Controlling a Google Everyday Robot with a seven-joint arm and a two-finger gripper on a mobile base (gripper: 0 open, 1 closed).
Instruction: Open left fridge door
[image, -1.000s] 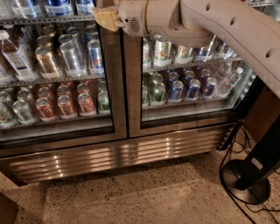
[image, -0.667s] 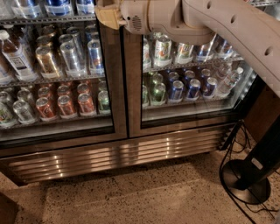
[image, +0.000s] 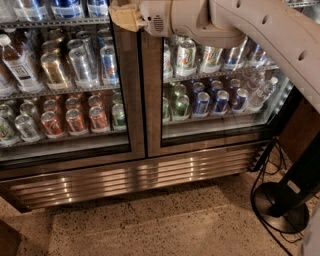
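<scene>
The fridge (image: 135, 177) fills the view, with a ribbed steel grille along its base and wire shelves of cans and bottles. The left fridge door (image: 131, 100) is a glass pane in a steel frame and stands closed, flush with the right door (image: 215, 131). My gripper (image: 125, 17), with tan fingers on a white arm, is at the top of the view. It sits over the upper right edge of the left door's frame, by the seam between the two doors. The arm reaches in from the upper right and covers part of the right door's top shelf.
A black round stand base (image: 280, 206) with trailing cables (image: 265, 160) stands on the speckled floor (image: 150, 225) at the right, close to the fridge's right corner. A dark object shows at the bottom left corner (image: 7, 242).
My gripper has shifted slightly at the door seam. Both doors stay closed.
</scene>
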